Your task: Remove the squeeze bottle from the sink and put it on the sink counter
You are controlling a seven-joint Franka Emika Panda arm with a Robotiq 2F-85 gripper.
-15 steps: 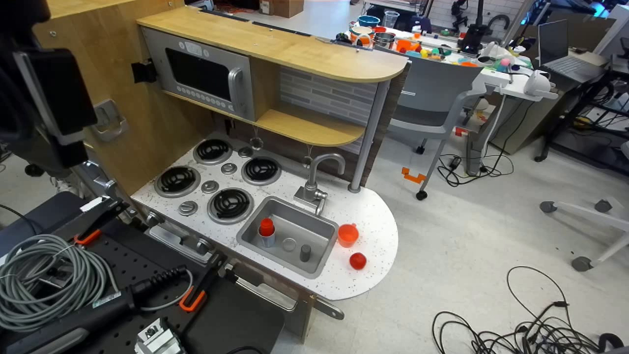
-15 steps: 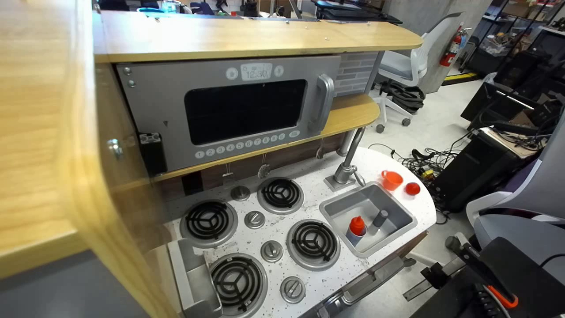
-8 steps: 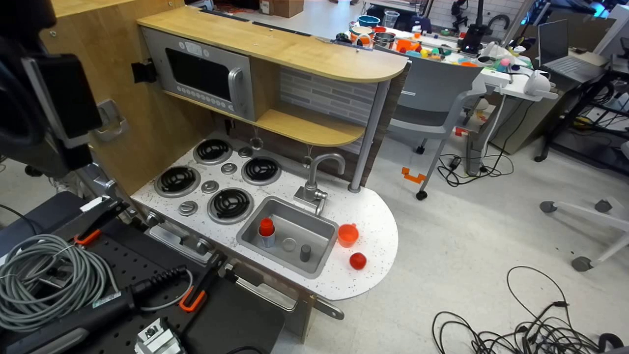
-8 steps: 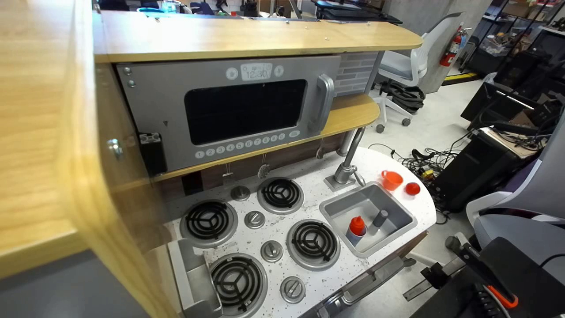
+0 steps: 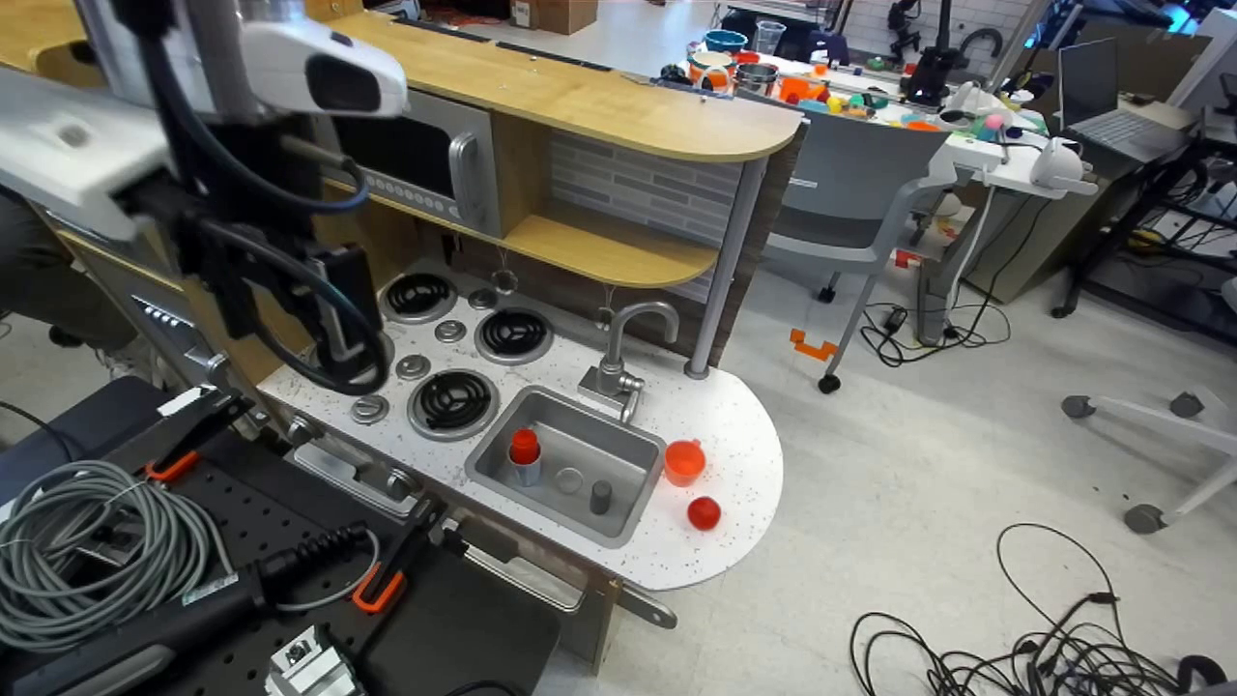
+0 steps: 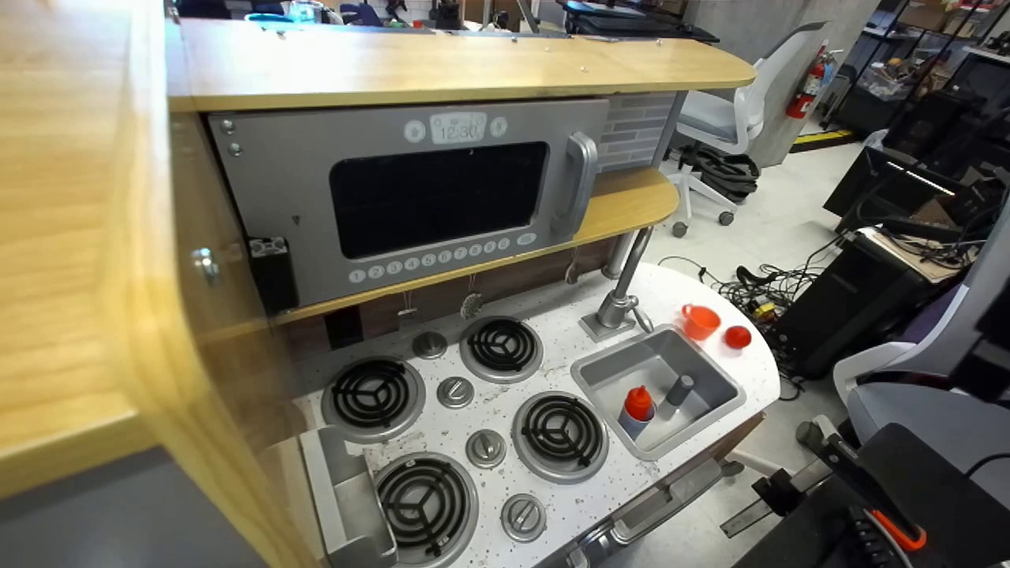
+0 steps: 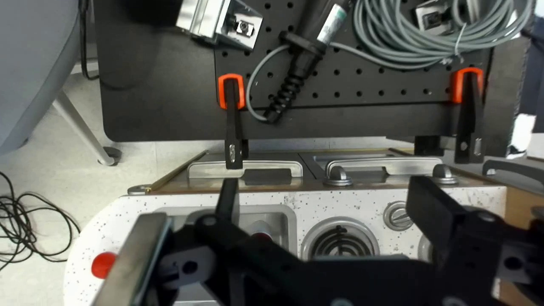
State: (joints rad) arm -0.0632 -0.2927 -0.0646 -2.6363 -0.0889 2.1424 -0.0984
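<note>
The smooth white robot arm (image 5: 280, 63) had a rounded end with a dark oval inset (image 5: 343, 84). Thick black cables (image 5: 324, 205) with a bluish sheen looped outside it. The matt-black two-fingered gripper (image 7: 325, 191) bore round screw heads (image 7: 208, 220), grey plates (image 7: 202, 261) pierced by dark holes (image 7: 190, 267) and a silver-grey straight-edged bar (image 7: 131, 259).

Bright light on a pale tiled floor (image 5: 928, 454).
In an exterior view, a grey rolling chair (image 5: 850, 179) stands at a white table (image 5: 1010, 174), a wall of white brick-shaped tiles (image 5: 1010, 19) beyond it; black cables (image 5: 1039, 643) lie tangled on the floor. In an exterior view, a white swivel chair (image 6: 722, 122) stands before a grey concrete pillar (image 6: 726, 20), near a red fire extinguisher (image 6: 811, 87), with a yellow strip (image 6: 821, 139) along the pillar's foot and shelving (image 6: 892, 37) farther right.
</note>
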